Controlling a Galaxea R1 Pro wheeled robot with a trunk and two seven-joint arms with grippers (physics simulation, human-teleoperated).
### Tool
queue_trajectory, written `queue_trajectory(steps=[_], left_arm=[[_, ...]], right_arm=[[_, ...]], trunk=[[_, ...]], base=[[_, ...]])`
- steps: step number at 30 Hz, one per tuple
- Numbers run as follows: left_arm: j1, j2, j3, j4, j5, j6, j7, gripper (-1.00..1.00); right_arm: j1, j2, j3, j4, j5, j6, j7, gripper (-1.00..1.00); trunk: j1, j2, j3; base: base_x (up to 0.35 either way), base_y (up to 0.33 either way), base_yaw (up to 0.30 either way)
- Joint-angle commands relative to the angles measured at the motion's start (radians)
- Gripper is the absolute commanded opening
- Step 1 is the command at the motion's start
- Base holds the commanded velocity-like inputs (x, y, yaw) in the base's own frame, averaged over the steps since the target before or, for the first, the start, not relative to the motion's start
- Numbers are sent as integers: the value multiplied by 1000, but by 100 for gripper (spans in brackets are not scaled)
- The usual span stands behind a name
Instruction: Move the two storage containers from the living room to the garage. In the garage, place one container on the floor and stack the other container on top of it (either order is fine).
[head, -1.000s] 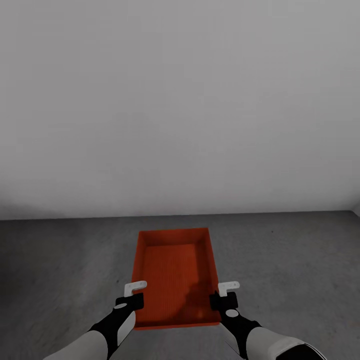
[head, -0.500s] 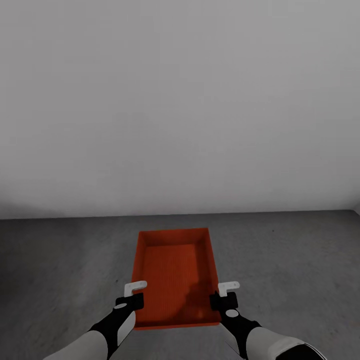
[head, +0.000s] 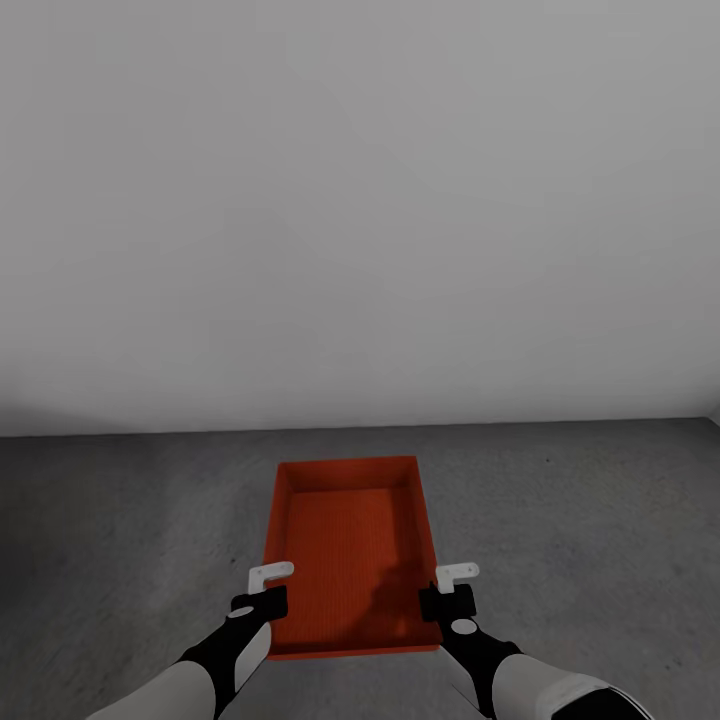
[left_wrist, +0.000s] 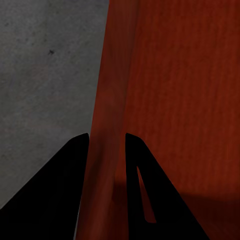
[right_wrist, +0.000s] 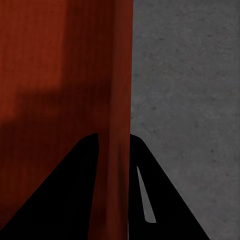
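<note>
From the head view, one orange-red bin (head: 350, 555) sits at about six o'clock, low in front of the robot, above or on the grey concrete floor (head: 600, 520) with a plain pale wall (head: 360, 200) behind it at twelve; whether it already rests on the floor I cannot tell. The left gripper (head: 262, 590) grips the bin's long wall at seven o'clock and the right gripper (head: 452, 590) the opposite wall at five, both near the end closest to the robot. In the left wrist view, two dark fingers (left_wrist: 65, 190) stand either side of the thin orange wall (left_wrist: 107, 150), pinching it, with concrete beyond. The right wrist view shows the same: fingers (right_wrist: 150, 200) closed onto the wall (right_wrist: 115, 150), bin bottom on one side, floor on the other. I judge this to be the setting-down step. To do it well, both arms should lower together so the bin stays level, let the flat bottom touch fully, and only then loosen both pinches at once, drawing the fingers straight up off the walls.
</note>
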Motion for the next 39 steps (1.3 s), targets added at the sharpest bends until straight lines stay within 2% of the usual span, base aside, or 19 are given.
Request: queue_trajectory(steps=[1, 39], left_arm=[[-1, 2, 21, -4, -15, -1, 9, -100], [-1, 2, 22, -5, -14, -1, 9, -100]], right_arm=[[-1, -3, -37, 4, -35, -9, -9, -100], [0, -3, -37, 4, -35, -8, -9, -100]], trunk=[[4, -8, -4], [150, -274, -123]], base=[[0, 0, 0], [0, 0, 0]])
